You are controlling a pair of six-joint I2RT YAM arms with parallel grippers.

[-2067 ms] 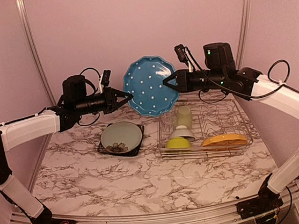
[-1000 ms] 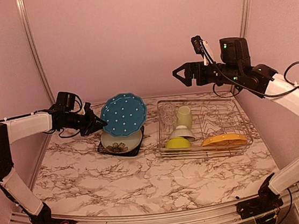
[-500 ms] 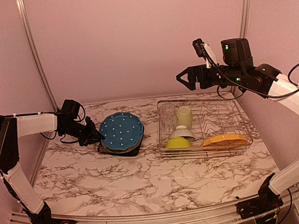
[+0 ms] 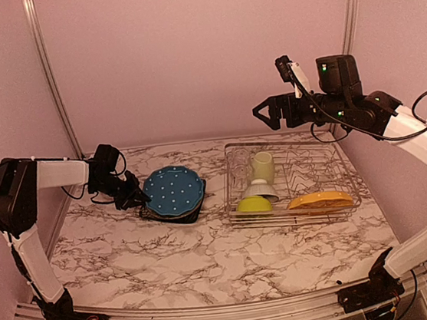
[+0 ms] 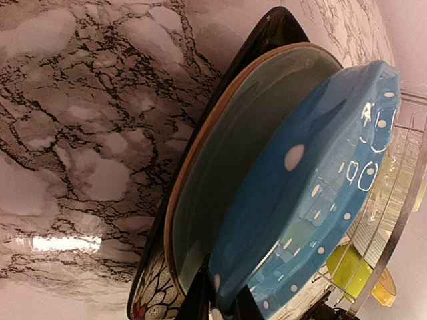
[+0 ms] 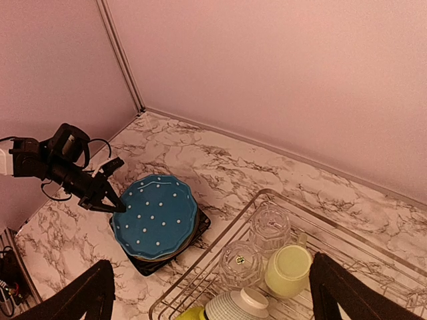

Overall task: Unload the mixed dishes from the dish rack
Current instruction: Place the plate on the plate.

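Note:
The blue plate [image 4: 174, 190] with white dots lies almost flat on a pale plate [image 5: 233, 147] and the dark square plate [image 4: 193, 215], left of the dish rack [image 4: 294, 222]. My left gripper [image 4: 135, 199] is shut on its left rim [image 5: 220, 307], which stays slightly raised. My right gripper [image 4: 268, 111] hangs open and empty, high over the rack's back left [image 6: 212, 267]. In the rack are two clear glasses [image 6: 270, 227], the pale green mug [image 4: 263, 166], the small white bowl [image 4: 259, 189], the lime green bowl [image 4: 254, 204] and the orange plate [image 4: 320, 199].
The rack's left rim [image 6: 205, 249] runs close to the plate stack's right corner [image 6: 202, 220]. Pink walls close in the back and both sides. Bare marble table [image 4: 210, 268] lies in front of the stack and rack.
My left gripper has lowered the blue plate from upright in the air down onto the stack. My right gripper left the plate's edge, rose and drew back right, and now holds still.

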